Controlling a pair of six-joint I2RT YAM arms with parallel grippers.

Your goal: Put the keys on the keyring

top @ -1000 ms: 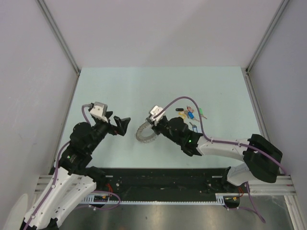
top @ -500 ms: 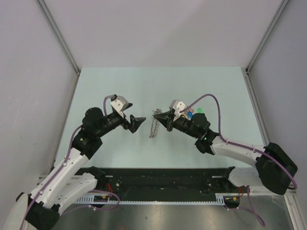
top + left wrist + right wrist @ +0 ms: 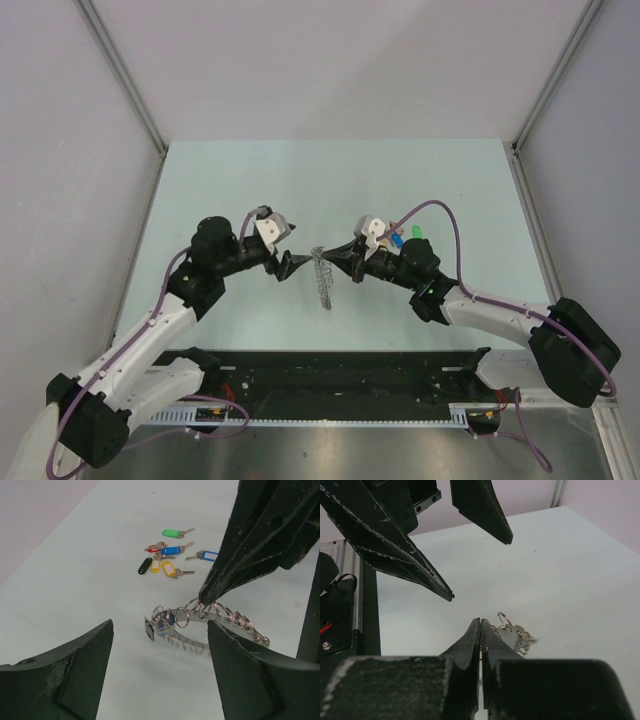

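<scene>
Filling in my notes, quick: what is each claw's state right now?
Left claw: open, holding nothing.
Right claw: closed, pinching the keyring.

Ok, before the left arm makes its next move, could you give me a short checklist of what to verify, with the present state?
1. Right gripper shut on keyring: ok.
2. Left gripper open: ok.
3. Keyring in line between left fingers: ok.
4. Keyring clear of table: ok.
5. Keys lying loose on table: ok.
6. A key already on keyring: cannot tell.
</scene>
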